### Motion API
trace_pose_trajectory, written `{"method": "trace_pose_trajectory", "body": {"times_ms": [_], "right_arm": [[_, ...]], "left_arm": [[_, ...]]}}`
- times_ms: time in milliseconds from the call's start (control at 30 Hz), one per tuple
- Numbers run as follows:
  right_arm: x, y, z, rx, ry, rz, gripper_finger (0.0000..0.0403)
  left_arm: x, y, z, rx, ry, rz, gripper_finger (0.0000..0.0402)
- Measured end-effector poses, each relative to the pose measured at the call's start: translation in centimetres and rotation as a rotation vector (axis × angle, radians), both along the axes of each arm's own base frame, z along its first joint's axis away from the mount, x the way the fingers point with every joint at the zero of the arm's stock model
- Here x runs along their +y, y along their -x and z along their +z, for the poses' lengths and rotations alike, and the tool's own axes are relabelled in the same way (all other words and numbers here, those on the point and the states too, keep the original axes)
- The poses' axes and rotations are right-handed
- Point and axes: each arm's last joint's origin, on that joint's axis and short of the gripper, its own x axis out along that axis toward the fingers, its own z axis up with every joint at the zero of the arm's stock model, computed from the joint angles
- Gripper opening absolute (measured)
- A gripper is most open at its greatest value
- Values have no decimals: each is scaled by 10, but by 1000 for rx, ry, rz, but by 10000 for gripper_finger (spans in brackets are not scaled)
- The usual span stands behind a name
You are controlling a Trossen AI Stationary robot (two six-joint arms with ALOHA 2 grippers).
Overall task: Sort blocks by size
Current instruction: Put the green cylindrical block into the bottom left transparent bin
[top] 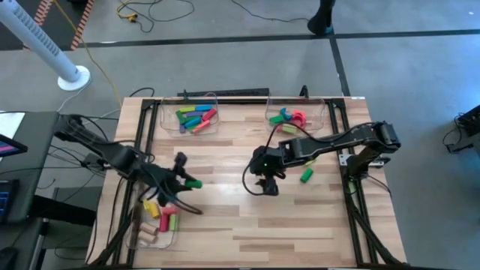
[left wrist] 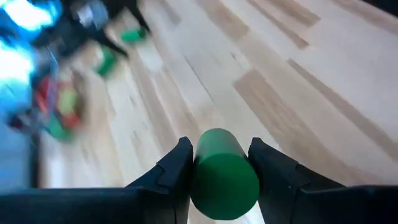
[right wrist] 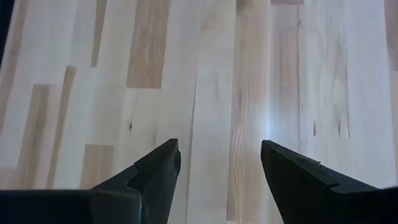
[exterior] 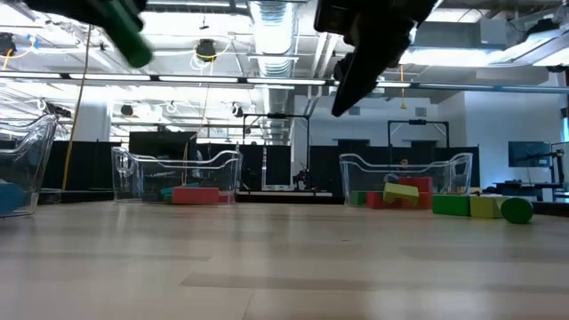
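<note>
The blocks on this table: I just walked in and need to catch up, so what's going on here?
The left gripper holds a green cylinder between its fingers, above the table's left side near a clear bin of blocks. The right gripper hangs open and empty over bare wood mid-table. Other blocks already lie in two clear bins at the far edge.

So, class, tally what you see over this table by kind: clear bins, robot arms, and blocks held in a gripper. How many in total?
clear bins: 3
robot arms: 2
blocks held: 1, the green cylinder in the left gripper
Total: 6
</note>
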Motion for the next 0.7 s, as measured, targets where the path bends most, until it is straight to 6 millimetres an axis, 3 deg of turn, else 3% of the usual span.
{"method": "trace_pose_trajectory", "body": {"times_ms": [267,433,700], "right_arm": [[1,2,-1,23,0,1,254],[-1,11,-7,131,19,-56,254],[-6,26,-12,290,120,-187,254]], "left_arm": [[5,36,4,144,321,29,128],[8,54,10,255,501,71,128],[11,68,-5,482,548,238,128]]}}
